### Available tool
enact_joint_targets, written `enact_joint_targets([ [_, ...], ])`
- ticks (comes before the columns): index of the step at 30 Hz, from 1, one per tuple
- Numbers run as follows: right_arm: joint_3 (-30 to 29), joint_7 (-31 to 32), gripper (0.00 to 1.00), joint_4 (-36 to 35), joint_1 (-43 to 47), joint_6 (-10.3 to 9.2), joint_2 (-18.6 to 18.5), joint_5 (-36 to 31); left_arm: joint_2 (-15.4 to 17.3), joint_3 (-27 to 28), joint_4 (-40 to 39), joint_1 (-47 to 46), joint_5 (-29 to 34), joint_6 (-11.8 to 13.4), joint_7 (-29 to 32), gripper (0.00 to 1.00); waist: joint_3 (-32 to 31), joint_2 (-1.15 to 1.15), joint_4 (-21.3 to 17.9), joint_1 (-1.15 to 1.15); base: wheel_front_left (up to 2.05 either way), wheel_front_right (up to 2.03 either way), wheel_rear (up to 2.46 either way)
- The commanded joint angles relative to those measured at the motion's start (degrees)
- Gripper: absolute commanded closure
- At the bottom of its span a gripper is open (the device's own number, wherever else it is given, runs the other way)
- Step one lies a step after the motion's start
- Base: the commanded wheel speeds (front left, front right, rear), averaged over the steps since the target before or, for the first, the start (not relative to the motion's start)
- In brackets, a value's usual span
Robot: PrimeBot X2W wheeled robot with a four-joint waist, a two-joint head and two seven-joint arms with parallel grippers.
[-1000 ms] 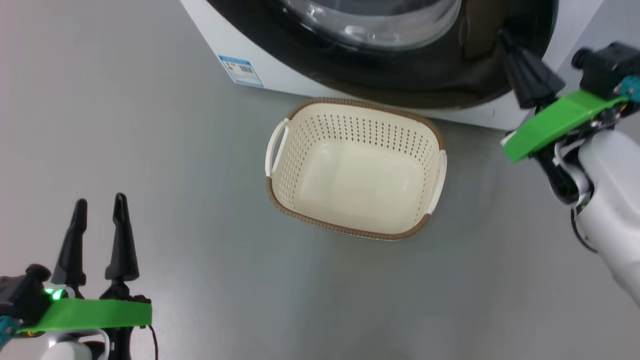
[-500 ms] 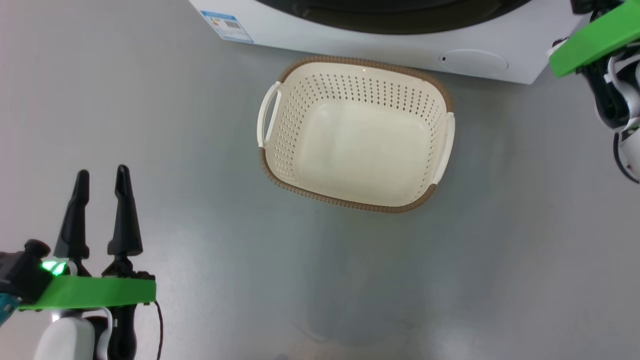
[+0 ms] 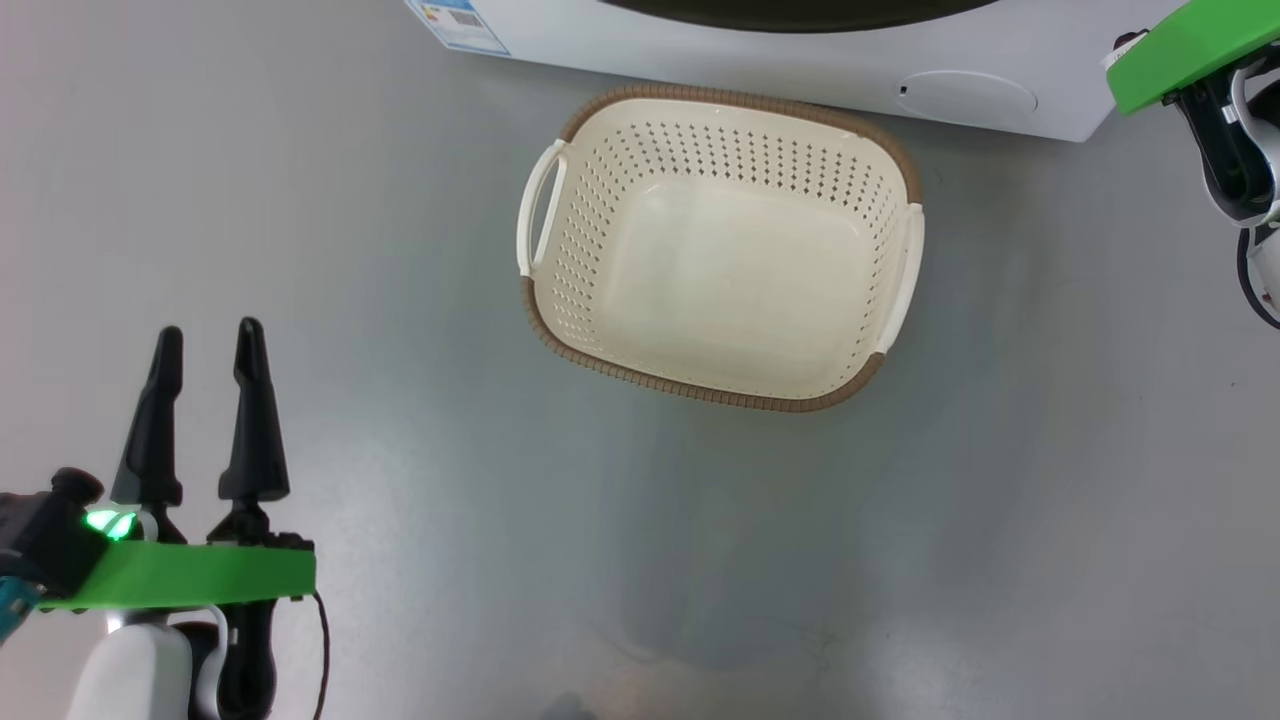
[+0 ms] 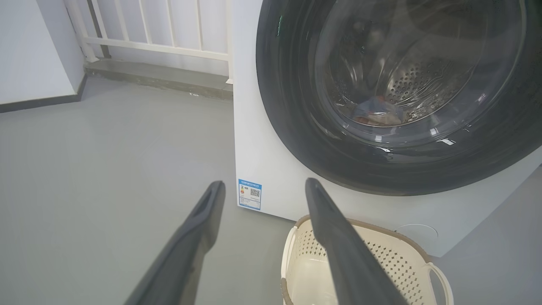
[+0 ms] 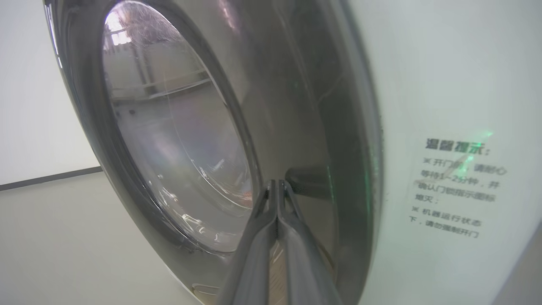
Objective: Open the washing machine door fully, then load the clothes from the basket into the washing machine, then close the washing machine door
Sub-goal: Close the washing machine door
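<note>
Camera tipped down, right gripper [image 5: 277, 185] pinched together at washing machine door [image 5: 296, 106] rim, left gripper [image 3: 205, 340] wide, clear of basket [image 3: 700, 393]

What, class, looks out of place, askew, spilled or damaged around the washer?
Nothing stands out. The basket sits upright and empty before the washing machine; the clothes lie inside, seen through the washing machine door. No spill or damage shows.

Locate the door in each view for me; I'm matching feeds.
Head: door, a dark sliver at the top edge.
Left wrist: door, large at the upper right, above the basket.
Right wrist: door, seen obliquely across left and centre.
Shared landmark: the washer, its white front bordering the door in all three.
</note>
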Motion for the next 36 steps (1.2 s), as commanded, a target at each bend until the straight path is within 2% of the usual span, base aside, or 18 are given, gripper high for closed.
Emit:
enact_joint_targets([
  [1,-1.6,-0.3,1.00,-0.6,-0.5,-0.58,-0.3,-0.2,2.0,2.1,-1.0,-0.5,-0.4,-0.1,-0.4,0.00,-0.3,0.00,-0.2,0.00,0.00,0.00,0.00],
  [12,0.7,-0.3,1.00,-1.8,4.1,-0.58,1.4,1.1,2.7,1.0,0.0,-0.5,-0.1,-0.1,-0.4,0.00,-4.0,0.00,-1.9,0.00,0.00,0.00,0.00],
  [13,1.0,-0.3,0.87,-2.0,4.7,-0.58,1.5,1.2,2.9,1.0,0.1,-0.5,0.0,-0.1,-0.4,0.00,-4.6,0.00,-2.2,0.00,0.00,0.00,0.00],
  [14,1.2,-0.3,0.58,-2.3,5.3,-0.58,1.6,1.4,3.0,1.0,0.1,-0.5,0.0,-0.1,-0.4,0.00,-5.2,0.00,-2.5,0.00,0.00,0.00,0.00],
  [15,1.5,-0.3,0.34,-2.6,5.8,-0.58,1.8,1.6,3.1,1.0,0.2,-0.4,0.0,-0.1,-0.4,0.00,-5.8,0.00,-2.8,0.00,0.00,0.00,0.00],
  [16,1.7,-0.3,0.02,-3.0,6.4,-0.58,1.9,1.7,3.1,1.0,0.2,-0.3,0.1,-0.1,-0.4,0.00,-6.5,0.00,-3.2,0.00,0.00,0.00,0.00],
  [17,1.9,-0.3,0.00,-3.5,7.0,-0.58,2.1,1.9,3.2,1.0,0.3,-0.2,0.1,-0.1,-0.4,0.00,-7.1,0.00,-3.6,0.00,0.00,0.00,0.00],
  [25,1.9,-0.3,0.00,-8.0,13.7,-0.58,3.0,1.7,3.6,0.6,0.6,1.3,0.7,-0.1,-0.4,0.00,-13.0,0.00,-8.6,0.00,0.00,0.00,0.00],
  [36,0.1,-0.3,0.00,-15.3,26.0,-0.58,4.8,2.8,4.2,1.2,0.8,4.3,1.7,-0.1,-0.4,0.00,-19.9,0.00,-18.4,0.00,0.00,0.00,0.00],
])
